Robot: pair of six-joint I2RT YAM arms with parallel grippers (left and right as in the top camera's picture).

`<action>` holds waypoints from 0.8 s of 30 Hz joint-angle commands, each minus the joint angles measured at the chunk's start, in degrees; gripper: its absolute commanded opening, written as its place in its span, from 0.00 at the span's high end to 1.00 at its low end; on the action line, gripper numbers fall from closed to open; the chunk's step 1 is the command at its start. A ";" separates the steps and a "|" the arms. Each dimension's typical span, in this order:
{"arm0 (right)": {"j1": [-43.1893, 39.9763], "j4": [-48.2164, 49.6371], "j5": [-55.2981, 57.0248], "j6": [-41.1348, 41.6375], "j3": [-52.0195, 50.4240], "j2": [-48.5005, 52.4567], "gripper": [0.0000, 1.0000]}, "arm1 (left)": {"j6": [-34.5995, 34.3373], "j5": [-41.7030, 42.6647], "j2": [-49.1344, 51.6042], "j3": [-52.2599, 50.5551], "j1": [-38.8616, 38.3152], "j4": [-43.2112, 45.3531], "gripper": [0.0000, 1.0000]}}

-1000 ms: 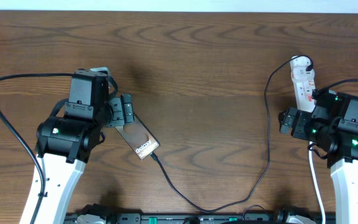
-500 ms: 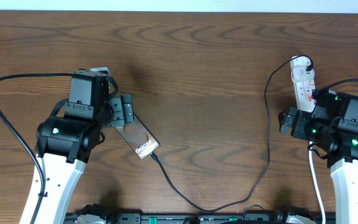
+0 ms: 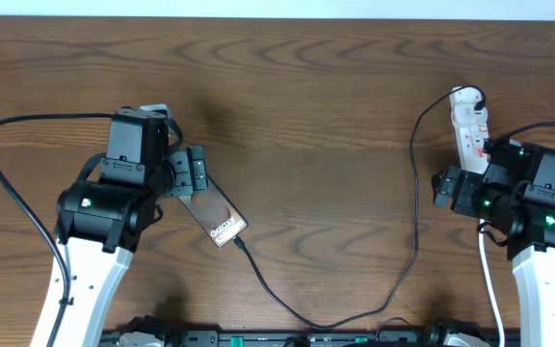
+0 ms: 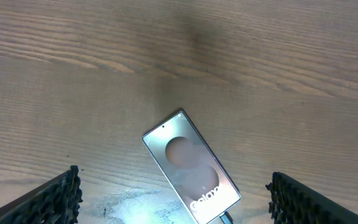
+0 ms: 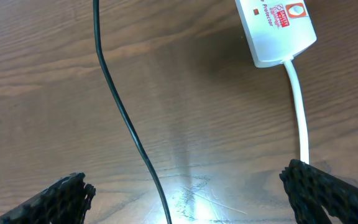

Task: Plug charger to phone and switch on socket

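The left arm is reaching in from the table's near edge with its wrist bent, holding the left gripper (image 3: 198, 170) well above the wood. Its jaws are standing wide apart and gripping nothing. The phone (image 4: 190, 168) is lying flat just ahead of that hand. In the left wrist view it is sitting between the two finger pads (image 4: 61, 198) but well clear of both, angled diagonally. The charger (image 3: 415, 212) is trailing away from the phone's edge nearest the hand, where its connector tip (image 3: 240, 243) is meeting the phone.

The right arm is standing in a similar bent pose, with the right gripper (image 3: 451, 190) also spread fully and holding nothing. The socket (image 5: 277, 28) is lying ahead of this hand, off toward one finger. Its white cord (image 5: 298, 106) is running back toward that finger, and the charger's thin black line is passing nearer the other.

Compared with a second earlier, nothing is shifting: both arms, the phone, the cable and the socket are keeping their places.

The phone's face is showing white lettering reading "Galaxy". The socket's end is showing "Protector" beside a red emblem; the smaller print is too fine to read.
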 commanded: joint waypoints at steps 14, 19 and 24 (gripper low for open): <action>0.39 0.09 -0.13 0.72 -0.35 -0.20 0.01 | 0.35 -0.96 0.07 0.61 -0.17 0.20 0.07; 0.39 0.09 -0.13 0.72 -0.35 -0.20 0.01 | 0.35 -0.94 0.15 0.55 -0.17 -1.36 0.07; 0.39 0.09 -0.13 0.72 -0.35 -0.20 0.01 | 0.35 -0.92 -0.96 0.50 -0.07 -3.89 0.07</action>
